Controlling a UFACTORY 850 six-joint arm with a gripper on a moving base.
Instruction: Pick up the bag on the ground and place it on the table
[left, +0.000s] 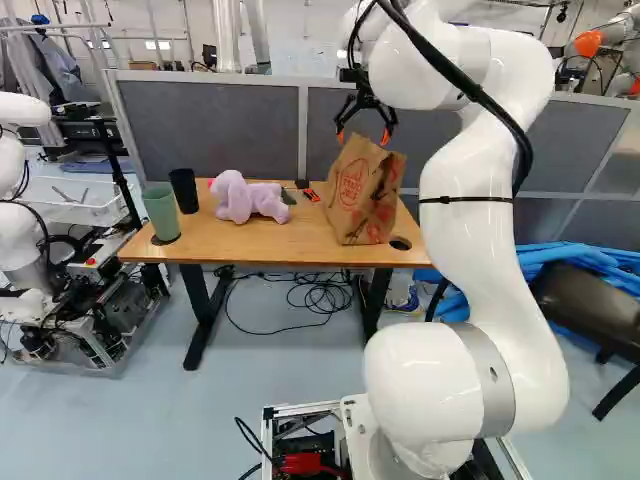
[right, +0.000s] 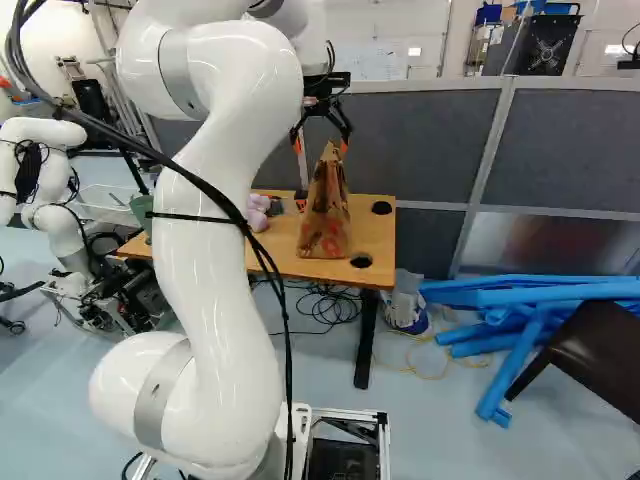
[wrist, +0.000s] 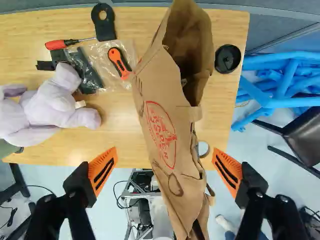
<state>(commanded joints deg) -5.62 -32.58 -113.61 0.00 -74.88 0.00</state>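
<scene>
Paper bag (left: 366, 195) standing on wooden table (left: 290, 236), jaws spread wide at its top, lilac plush toy (left: 247, 198) nearby

Gry partition (left: 205, 130), blu-gry flr (left: 270, 380), dk chair (right: 590, 355)

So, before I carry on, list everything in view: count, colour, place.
Wood-topped table: one, light brown, ahead.
Creased paper bag: one, brown with red print, on the table.
Plush toy: one, lavender, left of the bag.
Wider cup: one, green, table's left end.
Narrower cup: one, black, beside it.
Utility knife: one, orange-black, between toy and bag.
Screwdriver: one, red-handled, near the toy.
Long tubes: several, blue, floor right of table.
Chair: one, dark, beside the tubes.
Partition panels: several, grey, behind table.
Arm: one, white, over the table.
Gripper: one, black, orange-padded, open astride the bag.
</scene>
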